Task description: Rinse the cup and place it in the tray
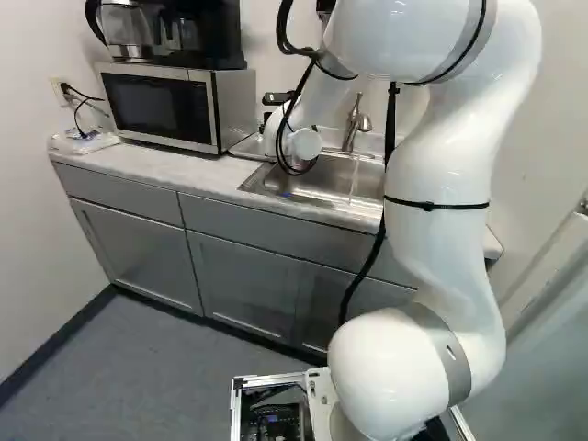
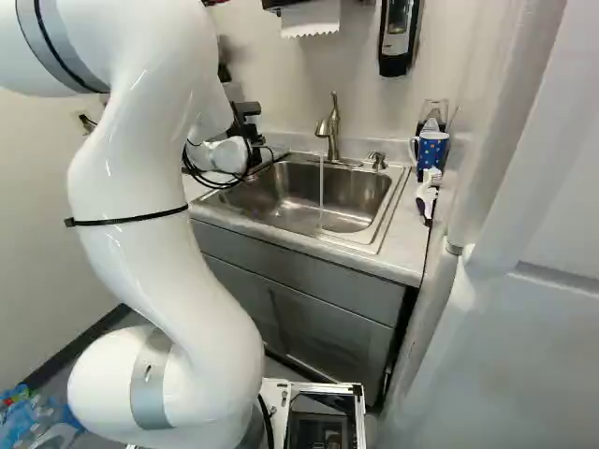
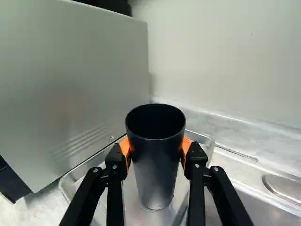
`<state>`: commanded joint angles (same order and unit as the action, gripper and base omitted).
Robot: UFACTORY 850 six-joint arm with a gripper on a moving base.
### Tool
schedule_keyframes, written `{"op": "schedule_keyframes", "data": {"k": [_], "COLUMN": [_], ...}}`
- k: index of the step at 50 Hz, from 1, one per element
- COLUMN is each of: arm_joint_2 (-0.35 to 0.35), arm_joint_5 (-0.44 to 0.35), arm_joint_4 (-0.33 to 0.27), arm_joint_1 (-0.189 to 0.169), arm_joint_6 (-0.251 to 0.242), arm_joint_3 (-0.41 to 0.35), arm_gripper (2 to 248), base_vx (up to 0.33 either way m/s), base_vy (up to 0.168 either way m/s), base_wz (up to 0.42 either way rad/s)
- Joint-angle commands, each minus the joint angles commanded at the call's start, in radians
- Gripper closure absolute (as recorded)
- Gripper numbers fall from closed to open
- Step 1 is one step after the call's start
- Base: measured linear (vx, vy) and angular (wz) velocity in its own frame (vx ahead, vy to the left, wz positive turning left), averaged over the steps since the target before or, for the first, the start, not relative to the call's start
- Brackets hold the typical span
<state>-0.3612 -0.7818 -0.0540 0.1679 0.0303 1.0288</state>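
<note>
Over the shallow silvery tray, holding the tall dark cylindrical cup mouth-up between the orange pads of the black two-fingered tool, parted to cup width. Held upright probably for a level stand on its base; cannot tell whether touching down.

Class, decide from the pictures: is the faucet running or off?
Running: a thin stream of water falls from the faucet into the sink.

My arm: smooth, glossy shell; cup: smooth, softly sheened; tray: shiny metal; microwave: dull metal side; sink: reflective metal; faucet: satiny metal; towel: matt paper; floor: matt.
</note>
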Motion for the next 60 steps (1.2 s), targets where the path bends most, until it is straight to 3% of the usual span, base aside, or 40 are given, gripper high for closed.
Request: {"op": "schedule_keyframes", "data": {"k": [14, 15, 19, 20, 25, 26, 30, 31, 60], "arm_joint_2": [0.0, 0.0, 0.0, 0.0, 0.003, 0.005, 0.009, 0.011, 0.049], "arm_joint_5": [0.0, 0.0, 0.0, 0.0, 0.0, 0.0, 0.0, 0.0, 0.0], "arm_joint_4": [0.0, 0.0, 0.0, 0.0, 0.0, 0.0, 0.0, 0.0, 0.0], "arm_joint_1": [0.0, 0.0, 0.0, 0.0, 0.0, 0.0, 0.0, 0.0, 0.0], "arm_joint_6": [0.0, 0.0, 0.0, 0.0, 0.0, 0.0, 0.0, 0.0, 0.0], "arm_joint_3": [0.0, 0.0, 0.0, 0.0, 0.001, 0.002, 0.003, 0.004, 0.022], "arm_gripper": [118, 86, 86, 51, 51, 15, 15, 3, 3], "base_vx": [0.0, 0.0, 0.0, 0.0, 0.0, 0.0, 0.0, 0.0, 0.0], "base_vy": [0.0, 0.0, 0.0, 0.0, 0.0, 0.0, 0.0, 0.0, 0.0], "base_wz": [0.0, 0.0, 0.0, 0.0, 0.0, 0.0, 0.0, 0.0, 0.0]}}
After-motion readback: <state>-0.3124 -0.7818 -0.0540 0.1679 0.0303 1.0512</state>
